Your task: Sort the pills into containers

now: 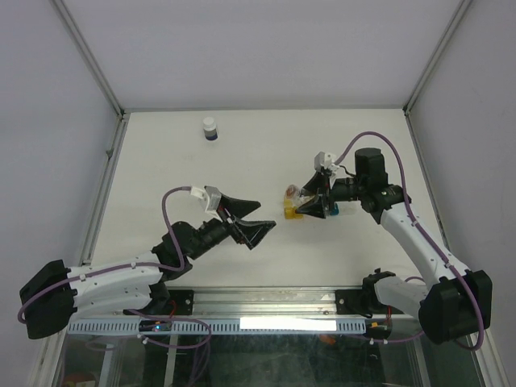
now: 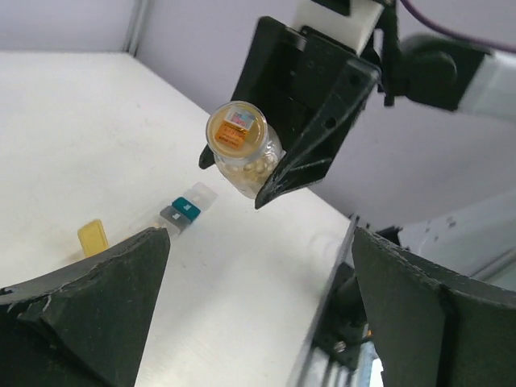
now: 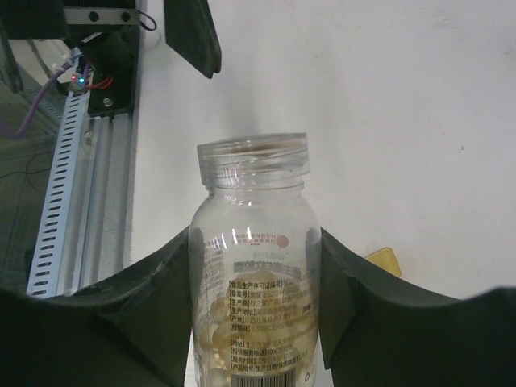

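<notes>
One pill bottle [image 3: 254, 266] sits clamped in the right tool [image 1: 305, 201]; the containers [image 2: 184, 211] lie below on the desk [image 1: 161, 177]. The left tool [image 1: 263, 214] gapes wide.

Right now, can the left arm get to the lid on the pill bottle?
Probably yes. The right gripper holds the pill bottle with its lid aimed at the left gripper, which is open and empty, with nothing between them.

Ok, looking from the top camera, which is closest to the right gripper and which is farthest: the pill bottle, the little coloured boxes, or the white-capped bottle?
1. clear pill bottle: held in the right gripper itself.
2. containers: right beside the gripper, on its near side.
3. white-capped bottle: far off at the back left.
</notes>
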Controlling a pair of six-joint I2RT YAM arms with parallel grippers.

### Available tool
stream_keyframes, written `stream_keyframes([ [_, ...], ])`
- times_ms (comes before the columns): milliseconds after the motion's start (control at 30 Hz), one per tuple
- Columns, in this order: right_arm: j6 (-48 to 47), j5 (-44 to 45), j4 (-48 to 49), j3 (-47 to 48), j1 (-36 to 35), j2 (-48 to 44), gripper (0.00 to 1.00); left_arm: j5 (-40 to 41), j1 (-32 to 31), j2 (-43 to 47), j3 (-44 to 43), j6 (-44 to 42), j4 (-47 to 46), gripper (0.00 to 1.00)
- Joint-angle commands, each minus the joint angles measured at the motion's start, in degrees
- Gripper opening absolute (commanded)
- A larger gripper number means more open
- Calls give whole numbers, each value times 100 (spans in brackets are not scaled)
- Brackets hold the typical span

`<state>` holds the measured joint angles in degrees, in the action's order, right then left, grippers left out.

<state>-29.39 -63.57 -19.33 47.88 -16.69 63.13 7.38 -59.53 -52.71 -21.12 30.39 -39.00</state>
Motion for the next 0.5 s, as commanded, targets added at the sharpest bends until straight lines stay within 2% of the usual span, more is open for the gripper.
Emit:
stream_keyframes([
  [0,-593,-830,-358,144,29,-38,0,-1285,234,-170,395,-2154,-2349,99],
  [100,-867,-1053,-579,174,34,-30,0,-2405,755,-636,169,-1983,-2553,99],
  [200,-982,-1109,-704,204,29,39,0,-3160,1070,-1134,-246,-1567,-2605,99],
  [467,-1046,-1097,-790,248,19,170,0,-3297,1108,-2119,-988,-1278,-2511,98],
])
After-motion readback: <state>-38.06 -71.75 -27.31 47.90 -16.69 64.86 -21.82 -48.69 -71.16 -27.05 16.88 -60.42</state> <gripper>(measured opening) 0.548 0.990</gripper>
